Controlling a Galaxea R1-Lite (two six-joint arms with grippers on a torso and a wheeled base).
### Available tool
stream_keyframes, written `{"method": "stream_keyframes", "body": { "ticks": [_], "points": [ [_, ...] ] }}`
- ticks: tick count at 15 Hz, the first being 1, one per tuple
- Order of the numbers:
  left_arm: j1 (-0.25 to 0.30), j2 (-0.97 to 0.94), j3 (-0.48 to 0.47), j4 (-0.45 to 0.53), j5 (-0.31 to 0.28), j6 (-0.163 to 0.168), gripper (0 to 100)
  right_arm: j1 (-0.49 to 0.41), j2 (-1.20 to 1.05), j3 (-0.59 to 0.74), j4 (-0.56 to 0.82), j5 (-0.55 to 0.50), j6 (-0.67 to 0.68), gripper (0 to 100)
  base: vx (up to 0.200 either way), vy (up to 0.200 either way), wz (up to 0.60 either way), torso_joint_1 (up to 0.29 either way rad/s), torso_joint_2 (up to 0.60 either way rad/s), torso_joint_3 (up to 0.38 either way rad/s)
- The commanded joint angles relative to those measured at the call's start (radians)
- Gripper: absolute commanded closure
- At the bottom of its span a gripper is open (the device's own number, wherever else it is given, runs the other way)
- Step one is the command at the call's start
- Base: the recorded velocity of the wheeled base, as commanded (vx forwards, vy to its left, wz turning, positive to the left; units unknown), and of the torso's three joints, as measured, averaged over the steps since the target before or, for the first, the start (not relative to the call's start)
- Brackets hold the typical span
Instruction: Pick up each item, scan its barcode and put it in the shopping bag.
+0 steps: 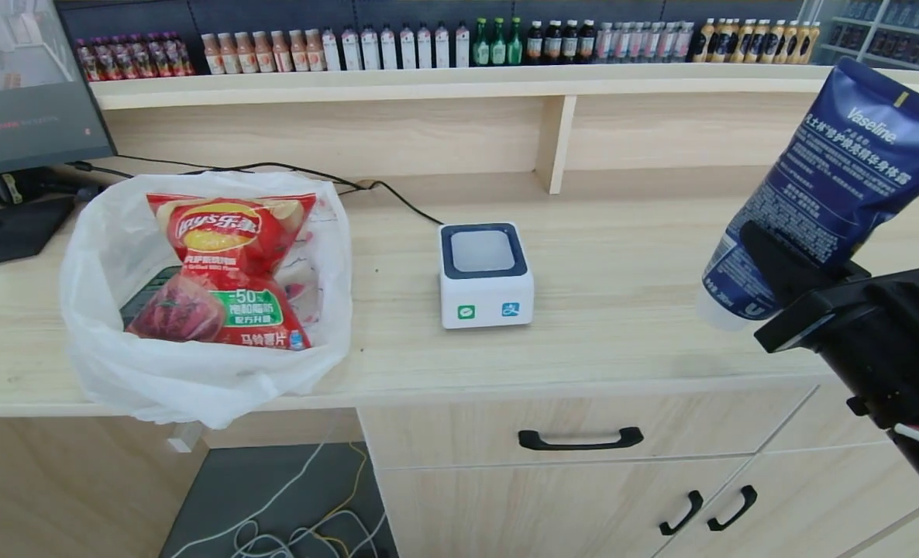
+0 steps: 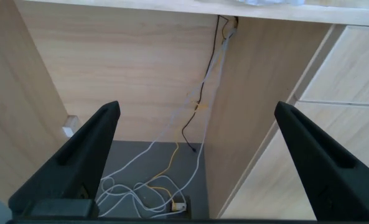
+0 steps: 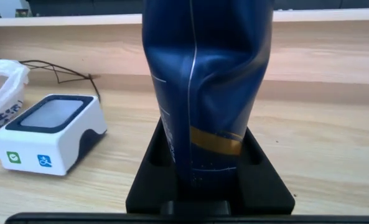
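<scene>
Blue tube (image 1: 831, 178), frame right, clamped in right gripper (image 1: 789, 267), best carried barcode-down over central scanner (image 1: 484, 273); left gripper (image 2: 196, 112) agape, empty

Blue tube (image 3: 203, 87) top cut off at edge

I read the counter (image 1: 622, 310) as pale wood-grain board, matt and smooth. The shopping bag (image 1: 95, 240) looks to me like thin, milky, crinkled plastic, and the chip packet (image 1: 227, 263) inside it like glossy film. The scanner (image 1: 484, 298) is smooth white plastic with a frosted window. The tube (image 1: 839, 178) is soft dark-blue plastic, faintly shiny and dented. My right gripper (image 3: 203, 155) looks like matt black plastic.
</scene>
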Motion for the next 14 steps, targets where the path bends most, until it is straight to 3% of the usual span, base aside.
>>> {"method": "stream_keyframes", "body": {
  "ticks": [1, 5, 10, 14],
  "points": [
    [0.0, 0.0, 0.0, 0.002, 0.0, 0.001, 0, 0.0, 0.009, 0.004, -0.001, 0.004, 0.0, 100, 0.0, 0.2, 0.0, 0.002, 0.0, 0.002],
    [0.0, 0.0, 0.0, 0.0, 0.0, 0.001, 0, 0.0, -0.017, 0.049, -0.001, 0.004, 0.04, 100, 0.0, 0.2, 0.0, 0.002, 0.0, 0.004],
    [-0.002, 0.0, 0.0, 0.0, 0.0, 0.007, 0, -0.03, -0.041, 0.061, -0.001, 0.002, 0.049, 100, 0.0, 0.0, 0.0, 0.0, 0.0, 0.0],
    [0.0, 0.0, 0.0, -0.001, 0.0, 0.007, 0, -0.032, -0.07, 0.136, -0.001, 0.034, -0.024, 100, 0.0, 0.0, 0.0, 0.0, 0.0, 0.0]
  ]
}}
